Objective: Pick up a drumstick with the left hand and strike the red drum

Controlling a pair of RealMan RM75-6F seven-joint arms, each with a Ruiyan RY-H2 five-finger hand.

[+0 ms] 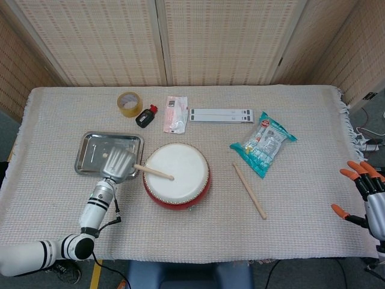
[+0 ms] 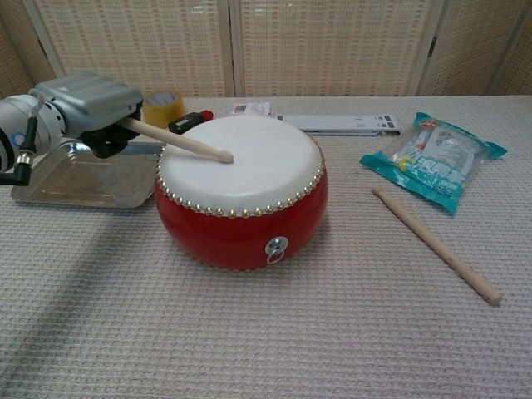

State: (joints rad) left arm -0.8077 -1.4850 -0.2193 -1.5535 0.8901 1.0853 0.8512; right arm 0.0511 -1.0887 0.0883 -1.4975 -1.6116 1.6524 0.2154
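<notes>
Gripping the drumstick (image 2: 176, 140) by its butt, the left hand (image 2: 90, 105) angled its tip down onto the red drum (image 2: 241, 189) skin at mid-table; right hand's fingers (image 1: 351, 174) were spread, idle.

The red drum (image 1: 177, 176) (image 2: 242, 193) is standing upright on the woven cloth, its white skin facing up, edged with a row of pale studs, and a metal ring is hanging at its front. The drumstick (image 1: 153, 173) (image 2: 177, 140), a plain pale wooden rod, is being held at its butt end by the left hand (image 1: 118, 163) (image 2: 85, 103). It is sloping down across the drum's left rim, with its rounded tip resting on the skin left of centre.
</notes>
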